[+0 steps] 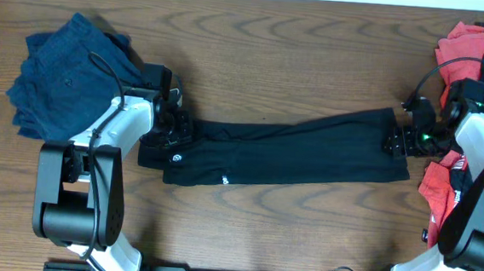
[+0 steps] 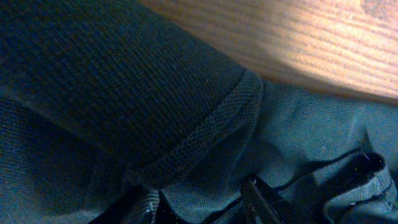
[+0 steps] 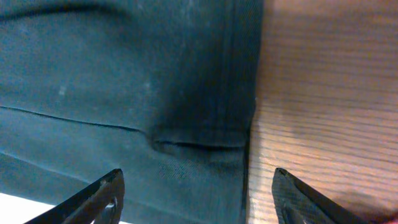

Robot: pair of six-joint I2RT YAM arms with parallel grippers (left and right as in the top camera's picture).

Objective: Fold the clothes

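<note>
Overhead, the black trousers (image 1: pixel 292 152) lie stretched flat across the middle of the wooden desk (image 1: pixel 274 44). They are folded lengthwise into one long band, with the waist end at the left and the leg hems at the right, the hem end sitting slightly farther up the desk than the waist end. The left claw (image 1: pixel 177 124) is down on the upper corner of the trousers' waist end, and the right claw (image 1: pixel 393 139) sits against the hem end. A crumpled pair of blue shorts (image 1: pixel 67 76) rests right beside the waist end, toward the far left corner. A heap of red and black clothes (image 1: pixel 470 49) lies past the hem end, with more red cloth (image 1: pixel 437 185) just beside the trousers' lower right corner.

In the right wrist view the two fingertips (image 3: pixel 102 198) of the right claw (image 3: pixel 196 199) stand spread wide. One is over the dark cloth of the trousers (image 3: pixel 124 81) and the other over bare desk (image 3: pixel 323 93), so the stitched hem edge runs between them. Nothing is pinched.

In the left wrist view the frame is almost filled by the trousers (image 2: pixel 93 81) seen very close: a fold of knit fabric with a strip of mesh along its edge, and lighter cloth bunched below. A wedge of desk (image 2: pixel 311 37) shows beyond it. The left claw is partly open, but I cannot tell whether it has hold of the cloth.
</note>
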